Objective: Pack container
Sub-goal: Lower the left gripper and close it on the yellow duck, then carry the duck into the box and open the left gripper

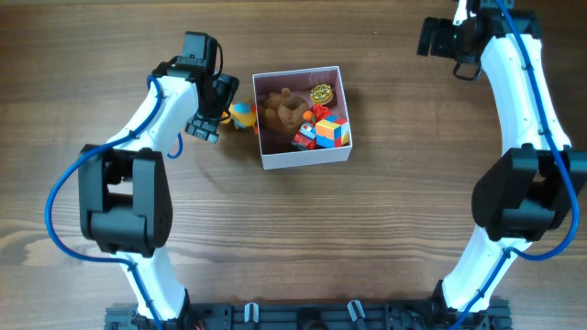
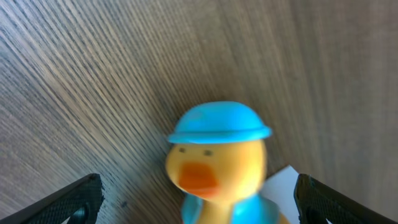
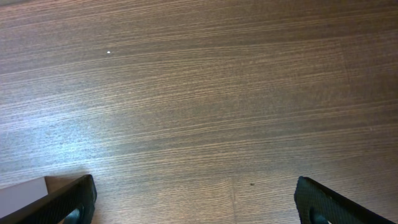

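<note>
Straddling the duck (image 2: 217, 163), the left gripper (image 1: 218, 112) has its fingers (image 2: 73, 200) spread wide, one on each side of the toy and neither touching it. The duck lies on its back on the table (image 1: 385, 229) in a blue cap, just beside the left wall of the container (image 1: 304, 158). I judge the step in hand to be picking up the duck, the one toy I can see outside the box. The next move calls for closing on the duck's body, lifting it over the near wall and letting it go inside.

The container sits at the upper middle of the table, a square, shallow box with white walls and a pink inside. It holds a brown plush toy (image 1: 284, 110), a round yellow piece (image 1: 321, 93) and coloured blocks (image 1: 330, 131), with some floor bare at the front left.

The right gripper (image 1: 449, 41) hangs well apart at the far right, spread too, with only bare wood under it.
</note>
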Action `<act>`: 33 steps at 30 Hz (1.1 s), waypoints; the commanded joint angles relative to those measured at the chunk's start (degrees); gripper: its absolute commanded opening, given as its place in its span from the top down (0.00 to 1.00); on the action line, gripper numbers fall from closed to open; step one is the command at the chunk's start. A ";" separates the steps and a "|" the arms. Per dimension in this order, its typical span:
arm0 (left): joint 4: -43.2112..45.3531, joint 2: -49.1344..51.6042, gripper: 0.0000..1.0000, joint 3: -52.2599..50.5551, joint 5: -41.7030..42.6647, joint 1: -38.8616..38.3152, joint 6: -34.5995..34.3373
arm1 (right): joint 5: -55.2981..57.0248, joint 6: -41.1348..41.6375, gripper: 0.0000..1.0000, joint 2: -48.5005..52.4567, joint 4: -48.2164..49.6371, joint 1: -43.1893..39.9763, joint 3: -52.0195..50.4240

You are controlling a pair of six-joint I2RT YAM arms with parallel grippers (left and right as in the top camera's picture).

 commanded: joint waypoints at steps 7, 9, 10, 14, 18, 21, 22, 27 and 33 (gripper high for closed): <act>0.04 3.63 0.08 0.48 -1.01 -0.11 0.94 | -0.50 -0.31 0.00 -1.27 0.15 -0.22 -0.15; -0.11 3.63 0.14 0.48 -1.01 -0.11 0.94 | -0.48 -0.31 0.00 -1.27 0.15 -0.22 -0.15; -0.33 3.63 0.19 0.48 -0.98 -0.11 0.94 | -0.50 -0.33 0.00 -1.27 0.15 -0.22 -0.15; -1.27 3.63 0.39 0.48 -0.98 -0.11 0.94 | -0.50 -0.31 0.00 -1.27 0.15 -0.22 -0.15; -2.75 3.63 0.75 0.48 -0.98 -0.11 0.96 | -0.50 -0.33 0.00 -1.27 0.15 -0.22 -0.15; -3.93 3.63 0.85 0.48 -1.01 -0.11 0.96 | -0.50 -0.33 0.00 -1.27 0.15 -0.22 -0.15; -4.20 3.63 0.85 0.48 -1.01 -0.11 0.96 | -0.50 -0.33 0.00 -1.27 0.15 -0.22 -0.15; -4.39 1.42 0.85 0.48 -1.55 -0.09 7.48 | -0.50 -0.33 0.00 -1.27 0.15 -0.22 -0.15; -4.39 -9.97 0.84 0.48 -5.05 -0.20 12.59 | -0.50 -0.33 0.00 -1.27 0.15 -0.22 -0.15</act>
